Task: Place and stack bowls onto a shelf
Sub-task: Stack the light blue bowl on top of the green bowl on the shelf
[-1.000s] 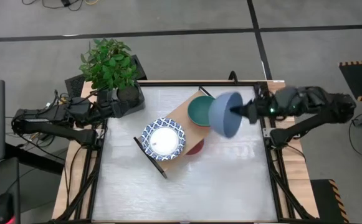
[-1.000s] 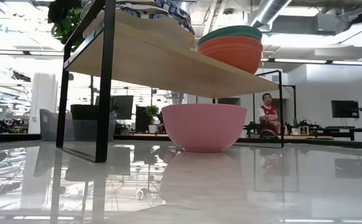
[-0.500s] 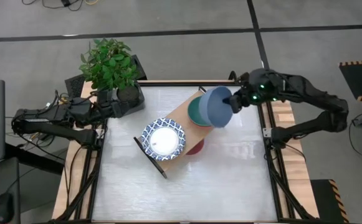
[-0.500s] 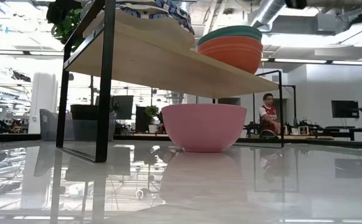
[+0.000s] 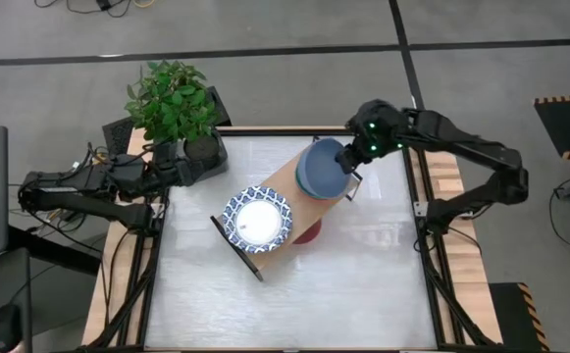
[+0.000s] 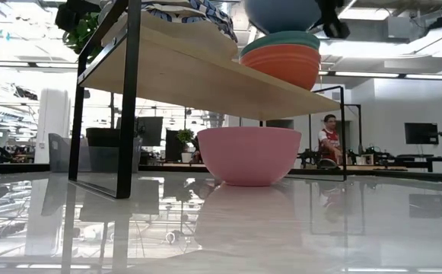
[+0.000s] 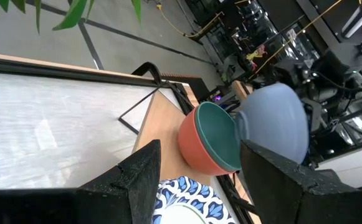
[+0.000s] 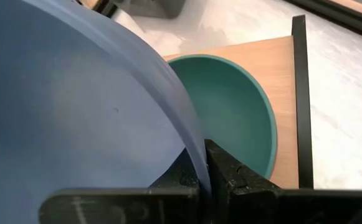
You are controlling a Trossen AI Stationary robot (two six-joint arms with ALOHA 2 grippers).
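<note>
I hold blue bowl (image 5: 321,170) by rim, right hand (image 8: 200,169) pinched shut on it, over green bowl (image 8: 235,106) on shelf (image 5: 283,176); rigid, smooth, likely slippery; left hand (image 7: 199,165) open, idle.

The shelf (image 6: 205,76) is pale, smooth wood on a thin black metal frame (image 6: 127,99), matt finish. The blue bowl (image 8: 62,118) looks like smooth matt plastic, same for the green bowl (image 8: 237,112) and the orange bowl (image 6: 285,65) under it. The pink bowl (image 6: 249,154) has a soft sheen. The tabletop (image 6: 221,228) is super glossy, mirror-like, with a wood edge (image 5: 451,176).
</note>
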